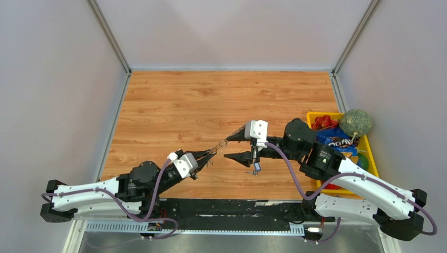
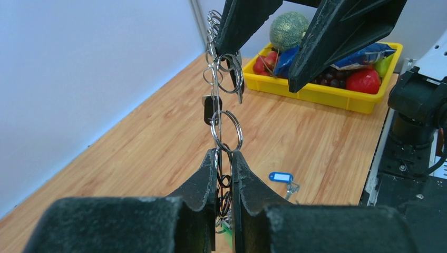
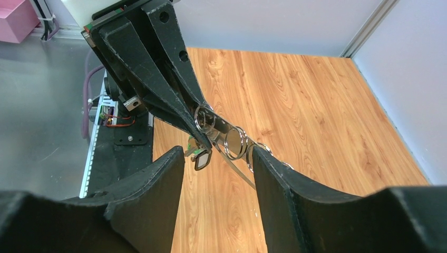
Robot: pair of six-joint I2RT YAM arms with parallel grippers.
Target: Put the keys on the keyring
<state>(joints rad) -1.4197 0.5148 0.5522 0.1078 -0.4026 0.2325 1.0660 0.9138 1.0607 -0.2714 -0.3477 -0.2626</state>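
Item: keyring, aloft over worktop btwn arms, left gripper pinched narrow on near end, right gripper jaws apart beside it, no clamp; dark-headed key looks threaded, blue-tag key loose on worktop, so approx. part done.

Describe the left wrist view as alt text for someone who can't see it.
The left end effector pinches the keyring, strung with small rings, holding it up to the right end effector's open fingers. A blue-tagged key lies on the table.
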